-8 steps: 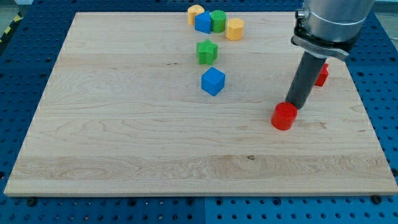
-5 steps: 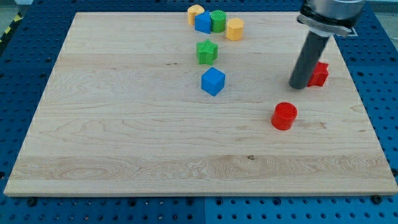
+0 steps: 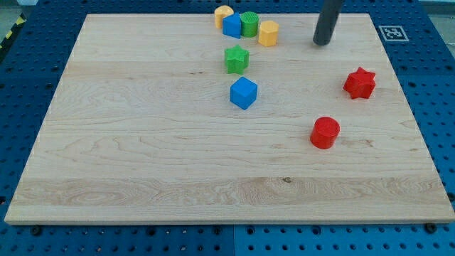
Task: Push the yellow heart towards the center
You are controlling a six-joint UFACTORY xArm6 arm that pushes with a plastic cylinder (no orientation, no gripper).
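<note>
Not started: my tip point(image 3: 322, 43), a bare rod tool without jaws, touches nothing; the yellow heart point(image 3: 222, 13) lies well to its left, far from the bench's centre

Yellow heart point(image 3: 223, 15), apparently top-edge cluster.
</note>
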